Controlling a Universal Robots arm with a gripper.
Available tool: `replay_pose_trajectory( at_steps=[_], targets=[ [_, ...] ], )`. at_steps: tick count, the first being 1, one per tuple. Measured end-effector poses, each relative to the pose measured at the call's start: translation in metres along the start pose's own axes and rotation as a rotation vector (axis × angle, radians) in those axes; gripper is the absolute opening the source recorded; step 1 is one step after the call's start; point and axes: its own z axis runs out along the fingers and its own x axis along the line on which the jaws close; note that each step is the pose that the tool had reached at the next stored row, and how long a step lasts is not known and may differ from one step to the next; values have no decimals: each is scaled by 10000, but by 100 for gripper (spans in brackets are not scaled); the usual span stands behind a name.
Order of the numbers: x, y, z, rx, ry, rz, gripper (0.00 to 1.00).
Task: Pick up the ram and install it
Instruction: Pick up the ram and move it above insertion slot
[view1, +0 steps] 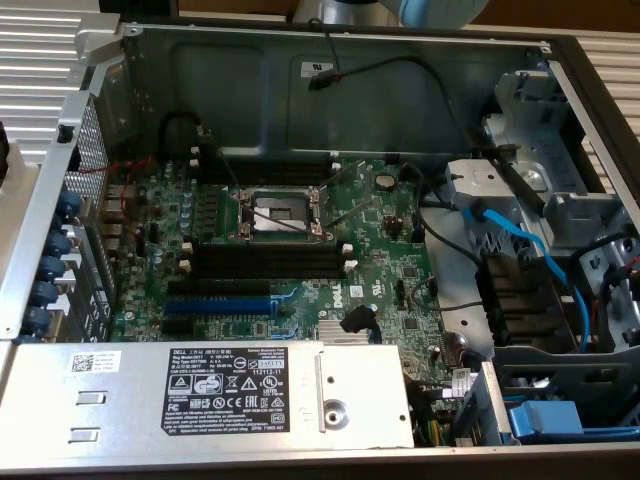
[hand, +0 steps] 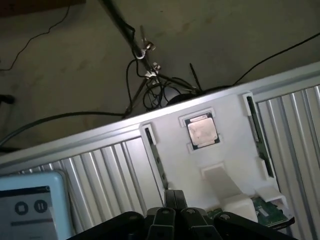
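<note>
The open computer case (view1: 250, 90) holds the motherboard (view1: 400, 270). From the exterior view's left come the blue expansion slot (view1: 218, 290), the black memory slots (view1: 265, 262) beside the processor socket (view1: 280, 212), then blue cables (view1: 520, 240). In the wrist view the tool (hand: 175, 196) is closed with nothing in it, over a white holder (hand: 225, 150) on the ribbed tabletop (hand: 100, 170). The ram (hand: 154, 155) stands on edge in that holder, its end just beside the tool's tip. A processor chip (hand: 201, 131) lies between it and a second stick (hand: 260, 137).
</note>
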Motion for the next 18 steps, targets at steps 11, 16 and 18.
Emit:
replay_pose_trajectory(
  at_steps=[11, 16, 18],
  targets=[
    [-5, -3, -11, 46, -183, -1333, 11],
    [-6, -6, -9, 86, -245, -2130, 11],
    [-6, -6, -9, 85, -246, -2138, 11]
  ],
)
